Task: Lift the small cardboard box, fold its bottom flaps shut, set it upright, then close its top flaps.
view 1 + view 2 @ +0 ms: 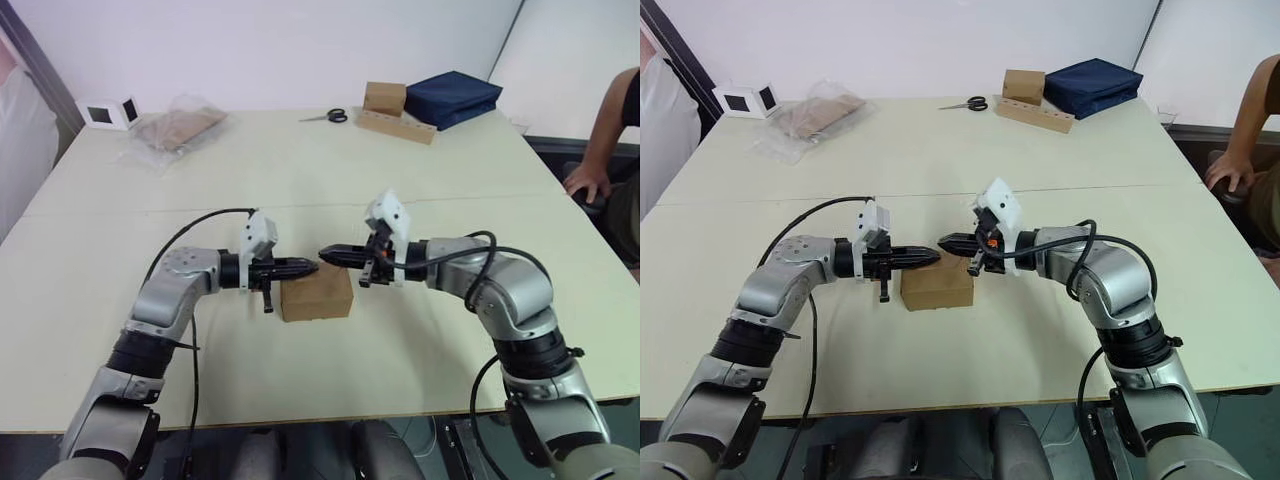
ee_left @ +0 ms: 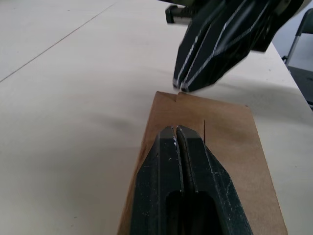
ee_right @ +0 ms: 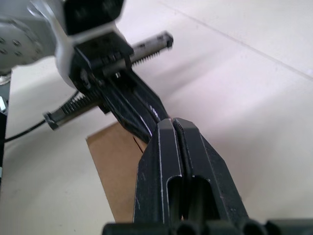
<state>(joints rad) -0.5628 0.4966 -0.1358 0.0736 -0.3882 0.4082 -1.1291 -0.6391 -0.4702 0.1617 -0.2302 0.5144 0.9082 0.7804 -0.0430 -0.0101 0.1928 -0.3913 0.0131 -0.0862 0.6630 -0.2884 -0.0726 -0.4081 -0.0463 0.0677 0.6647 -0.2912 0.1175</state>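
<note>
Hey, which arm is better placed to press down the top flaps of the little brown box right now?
Probably the left. The left gripper, fingers shut, sits directly over the small cardboard box and its top flaps. The right gripper, also shut, hovers nearer the box's far edge, tip to tip with the left.

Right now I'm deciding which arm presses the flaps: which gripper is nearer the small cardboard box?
Left. The left gripper hangs over the small cardboard box, jaws shut; the right gripper hovers at its far edge, jaws shut.
</note>
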